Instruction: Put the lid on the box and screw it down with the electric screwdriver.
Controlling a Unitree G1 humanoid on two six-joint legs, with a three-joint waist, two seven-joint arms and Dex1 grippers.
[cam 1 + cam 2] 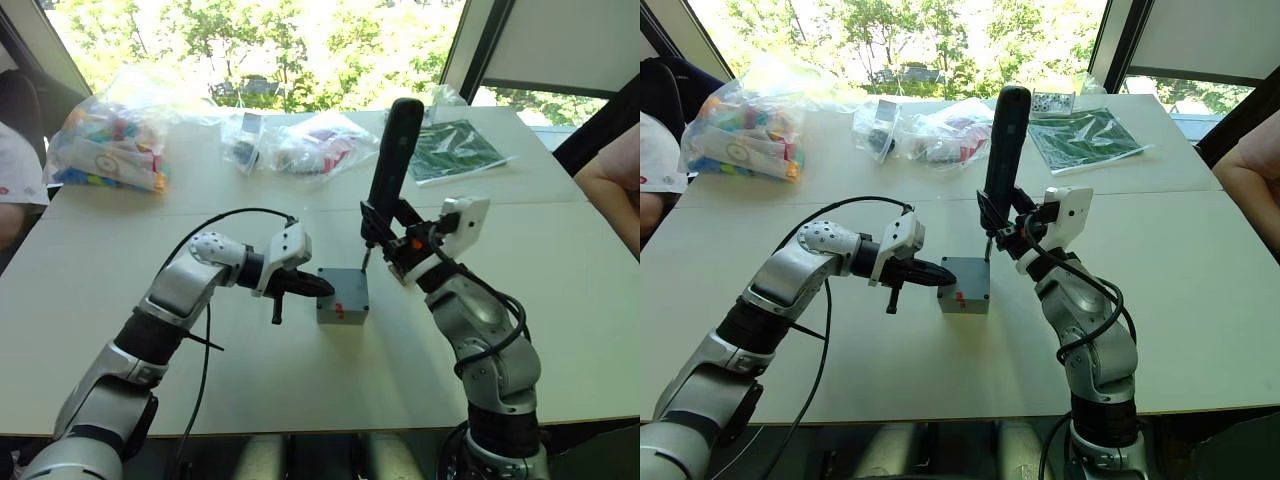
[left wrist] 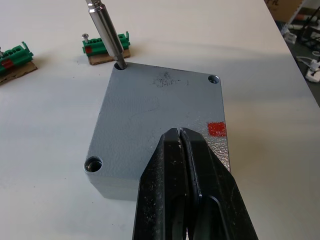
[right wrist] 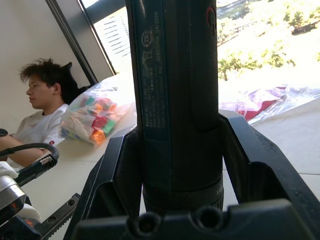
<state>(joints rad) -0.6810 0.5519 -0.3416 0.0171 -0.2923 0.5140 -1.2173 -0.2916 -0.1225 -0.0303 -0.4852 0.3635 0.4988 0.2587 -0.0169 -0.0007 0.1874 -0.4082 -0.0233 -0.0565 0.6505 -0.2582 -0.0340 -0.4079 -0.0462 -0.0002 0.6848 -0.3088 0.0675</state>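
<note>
The lid (image 2: 150,130) already sits on the box (image 1: 343,298) at table centre. The right gripper (image 1: 398,240), clamped on the electric screwdriver (image 1: 392,160), has the bit in the lid's 1 o'clock corner hole. The left gripper (image 2: 180,137), jaws closed, presses the lid's 9 o'clock edge. Three corner holes look unscrewed

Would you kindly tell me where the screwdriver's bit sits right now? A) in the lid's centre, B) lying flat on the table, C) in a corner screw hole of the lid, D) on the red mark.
C: the left wrist view shows the bit of the electric screwdriver standing in a corner hole of the lid.
</note>
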